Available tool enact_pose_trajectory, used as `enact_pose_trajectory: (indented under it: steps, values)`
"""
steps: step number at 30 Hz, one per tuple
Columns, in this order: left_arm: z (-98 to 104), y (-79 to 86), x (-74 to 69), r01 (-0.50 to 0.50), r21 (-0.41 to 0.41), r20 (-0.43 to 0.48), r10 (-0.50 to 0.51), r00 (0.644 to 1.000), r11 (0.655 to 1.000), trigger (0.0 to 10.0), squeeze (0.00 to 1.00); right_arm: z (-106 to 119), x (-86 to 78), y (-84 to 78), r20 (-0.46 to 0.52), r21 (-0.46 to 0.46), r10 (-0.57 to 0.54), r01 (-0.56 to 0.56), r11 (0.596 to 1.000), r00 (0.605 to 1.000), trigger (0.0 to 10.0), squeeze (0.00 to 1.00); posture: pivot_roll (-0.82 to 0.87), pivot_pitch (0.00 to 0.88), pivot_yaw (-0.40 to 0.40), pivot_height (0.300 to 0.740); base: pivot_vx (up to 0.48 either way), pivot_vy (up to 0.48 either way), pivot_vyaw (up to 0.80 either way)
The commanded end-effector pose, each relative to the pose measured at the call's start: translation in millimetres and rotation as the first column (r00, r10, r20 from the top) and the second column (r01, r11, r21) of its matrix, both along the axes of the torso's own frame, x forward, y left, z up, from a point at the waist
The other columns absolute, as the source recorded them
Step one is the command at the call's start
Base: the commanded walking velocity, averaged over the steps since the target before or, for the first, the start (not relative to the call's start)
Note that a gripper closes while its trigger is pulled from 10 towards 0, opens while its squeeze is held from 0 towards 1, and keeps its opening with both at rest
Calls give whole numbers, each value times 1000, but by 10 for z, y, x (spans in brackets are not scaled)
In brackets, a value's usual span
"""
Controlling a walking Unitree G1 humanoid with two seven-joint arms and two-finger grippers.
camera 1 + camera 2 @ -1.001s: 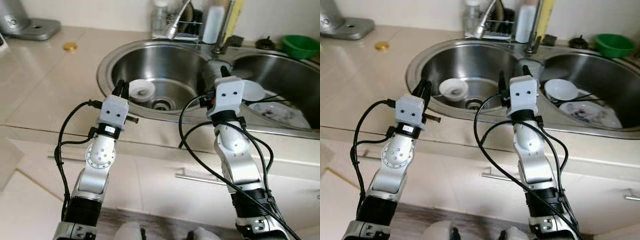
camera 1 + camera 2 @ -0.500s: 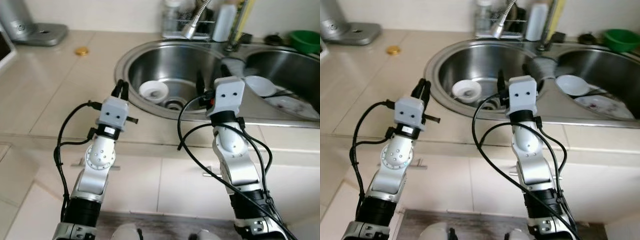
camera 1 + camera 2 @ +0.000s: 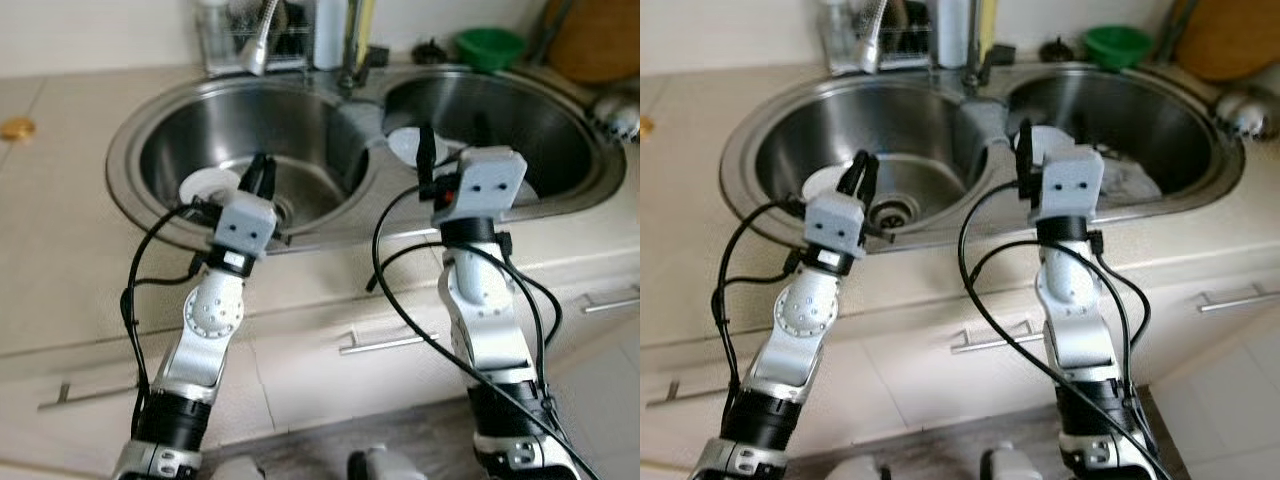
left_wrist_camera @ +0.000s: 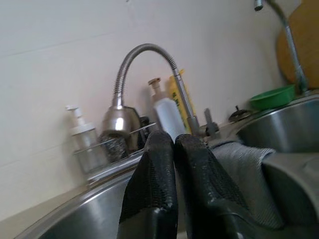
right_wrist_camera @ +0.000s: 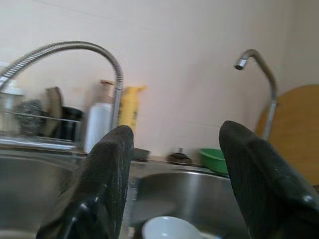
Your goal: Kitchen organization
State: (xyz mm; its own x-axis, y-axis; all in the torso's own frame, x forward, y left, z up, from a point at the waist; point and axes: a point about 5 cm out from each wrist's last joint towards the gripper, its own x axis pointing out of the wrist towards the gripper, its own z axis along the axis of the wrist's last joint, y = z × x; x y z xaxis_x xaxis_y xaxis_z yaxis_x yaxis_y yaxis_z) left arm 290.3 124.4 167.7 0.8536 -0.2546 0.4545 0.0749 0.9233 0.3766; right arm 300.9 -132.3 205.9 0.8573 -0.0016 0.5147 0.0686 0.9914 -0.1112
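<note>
A double steel sink (image 3: 120, 150) lies before me. In its left basin sits a small white bowl (image 3: 205, 185). Another white bowl (image 3: 403, 143) and a plate (image 3: 1132, 182) lie in the right basin. My left gripper (image 3: 262, 170) hovers over the front rim of the left basin, next to the bowl, shut with nothing between its fingers (image 4: 149, 169). My right gripper (image 5: 174, 139) is held over the front of the right basin, open and empty, with the white bowl (image 5: 167, 230) just below and ahead of it.
A grey cloth (image 3: 362, 118) drapes over the divider between the basins. Behind the sink stand a faucet (image 3: 255, 45), a wire rack with bottles (image 3: 235, 30), a green bowl (image 3: 490, 45) and a wooden board (image 3: 598, 40). Cabinet handles (image 3: 385, 342) run below the counter edge.
The camera has swung to the right, so the whole sink now sits further left and the right basin is in full view. Both grippers have shifted and turned a little, their fingers unchanged.
</note>
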Motion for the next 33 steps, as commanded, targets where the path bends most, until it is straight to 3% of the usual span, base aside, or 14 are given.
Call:
enact_pose_trajectory:
  steps: [1, 6, 21, 33]
  values:
    - [-17, 6, 1, -3, 8, -5, 3, 1000, 1000, 10000, 0, 56, -35, -1, 37, 21, 3, -4, 1000, 999, 10000, 0, 163, 0, -27, 740, 0, 0, -800]
    - [3, -10, -3, 1, 18, 13, -1, 1000, 1000, 10000, 0, 23, -44, 0, 30, 17, 4, -4, 1000, 1000, 10000, 0, 159, 0, -27, 740, 0, -58, -800]
    - [53, -50, -30, 20, 22, 60, -21, 998, 1000, 10000, 0, -5, -53, 10, 32, 16, 5, -5, 1000, 999, 10000, 0, 156, 0, -25, 740, 0, -478, -800]
    - [18, -58, -34, 33, -13, 39, -33, 999, 999, 10000, 0, -20, -56, 29, 30, 14, 8, -9, 1000, 1000, 10000, 0, 155, 0, -23, 740, 0, 0, -800]
